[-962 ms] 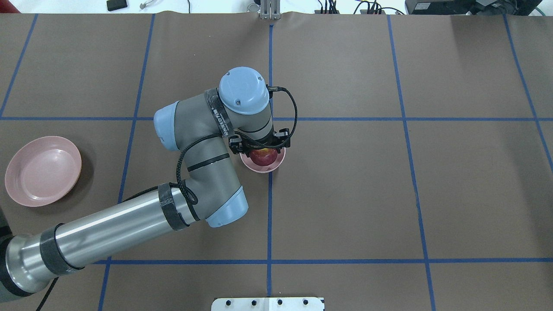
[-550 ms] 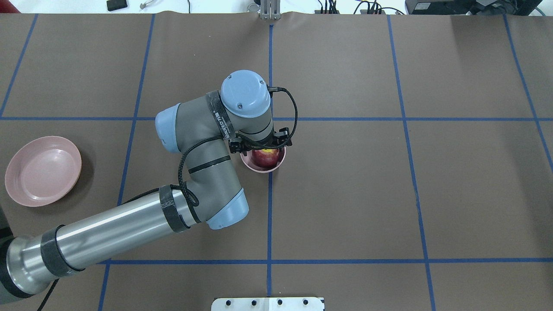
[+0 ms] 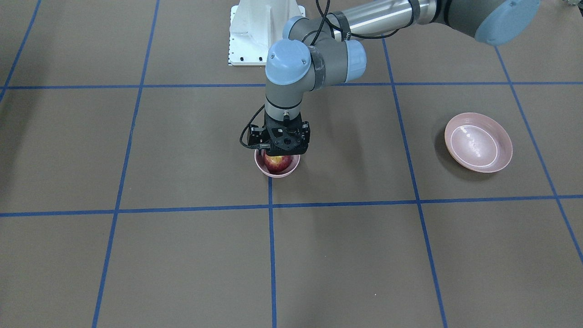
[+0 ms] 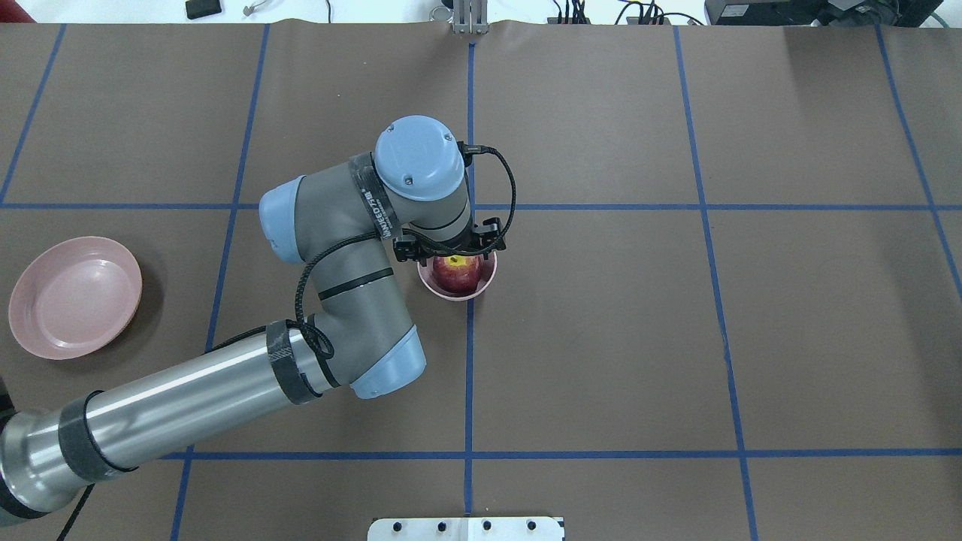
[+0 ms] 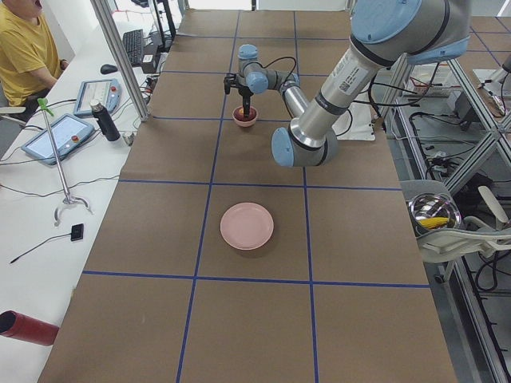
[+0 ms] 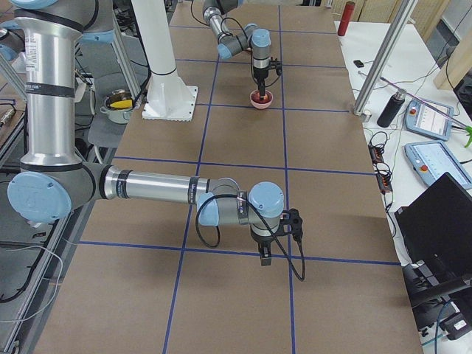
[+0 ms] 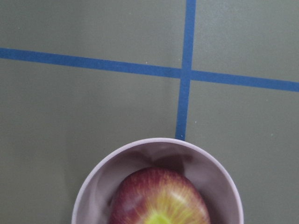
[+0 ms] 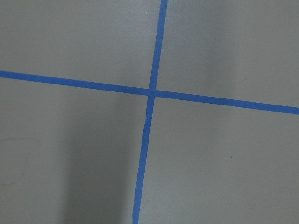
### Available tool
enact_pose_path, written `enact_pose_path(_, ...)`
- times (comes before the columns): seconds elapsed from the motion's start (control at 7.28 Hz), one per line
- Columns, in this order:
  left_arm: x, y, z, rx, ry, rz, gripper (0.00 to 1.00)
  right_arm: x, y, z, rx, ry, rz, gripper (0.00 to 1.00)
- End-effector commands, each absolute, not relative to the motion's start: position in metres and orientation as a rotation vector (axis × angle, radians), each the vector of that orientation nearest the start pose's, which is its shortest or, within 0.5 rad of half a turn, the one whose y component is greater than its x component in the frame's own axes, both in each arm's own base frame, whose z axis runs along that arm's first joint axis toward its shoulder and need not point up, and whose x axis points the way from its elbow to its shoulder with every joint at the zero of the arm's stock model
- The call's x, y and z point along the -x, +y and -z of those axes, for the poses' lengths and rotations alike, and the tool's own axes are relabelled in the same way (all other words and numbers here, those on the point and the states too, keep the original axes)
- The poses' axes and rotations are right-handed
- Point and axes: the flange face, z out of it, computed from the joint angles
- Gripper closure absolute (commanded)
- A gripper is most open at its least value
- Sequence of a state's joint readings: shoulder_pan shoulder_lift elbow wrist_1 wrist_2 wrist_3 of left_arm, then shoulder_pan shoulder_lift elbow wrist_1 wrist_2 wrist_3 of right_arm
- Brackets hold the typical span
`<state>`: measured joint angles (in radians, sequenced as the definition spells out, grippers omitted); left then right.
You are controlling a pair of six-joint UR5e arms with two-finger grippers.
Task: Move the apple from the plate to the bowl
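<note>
The dark red apple [image 4: 457,275] with a yellow-green patch sits in the small deep pink bowl [image 4: 459,295] at the table's middle, on a blue tape line. It shows in the front view [image 3: 277,163] and in the left wrist view [image 7: 159,200], inside the bowl's rim [image 7: 93,186]. My left gripper [image 4: 455,259] hangs straight down just above the apple, open, not holding it. The wide pink plate [image 4: 75,297] lies empty at the left; it also shows in the front view [image 3: 478,142]. My right gripper [image 6: 265,254] points down over bare table, apart from these; I cannot tell its state.
The white robot base plate [image 3: 264,32] stands at the robot's edge of the table. Blue tape lines [image 8: 149,93] grid the brown table cover. An operator in yellow [image 5: 24,48] sits beside the table, with tablets and a bottle on a side bench.
My left wrist has risen and shifted a little away from the bowl. More of the apple's top now shows. The apple and bowl have stayed put.
</note>
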<state>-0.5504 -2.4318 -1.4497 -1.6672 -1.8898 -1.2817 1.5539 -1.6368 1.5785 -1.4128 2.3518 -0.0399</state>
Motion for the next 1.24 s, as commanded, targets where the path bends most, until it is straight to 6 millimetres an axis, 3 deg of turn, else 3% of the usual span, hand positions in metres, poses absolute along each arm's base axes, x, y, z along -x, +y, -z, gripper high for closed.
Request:
enact_pose_path(0.0,-0.51,-0.49,-0.22,-0.094,0.878,0.028,0.02,-0.055,-0.471,-0.669,-0.104,-0.779,0.093,0.0)
enact_pose_path(0.14,-0.461,-0.502,-0.255,-0.11,0.872,-0.039,0.02,-0.055,-0.471,-0.67,-0.102,-0.779,0.092,0.0)
enact_pose_path(0.27,-0.425,-0.501,-0.291,-0.144,0.841,-0.103,0.02,-0.055,-0.471,-0.671,-0.101,-0.779,0.092,0.0)
enact_pose_path(0.41,-0.375,-0.5,-0.328,-0.154,0.819,-0.129,0.02,-0.055,-0.469,-0.672,-0.098,-0.779,0.092,0.0)
enact_pose_path(0.82,-0.162,-0.523,-0.47,-0.172,0.746,-0.274,0.02,-0.056,-0.468,-0.673,-0.098,-0.781,0.091,0.0)
enact_pose_path(0.96,-0.11,-0.522,-0.505,-0.134,0.706,-0.248,0.02,-0.056,-0.468,-0.673,-0.098,-0.781,0.091,0.0)
enact_pose_path(1.1,-0.064,-0.507,-0.539,-0.127,0.684,-0.25,0.02,-0.056,-0.468,-0.673,-0.097,-0.781,0.088,0.0)
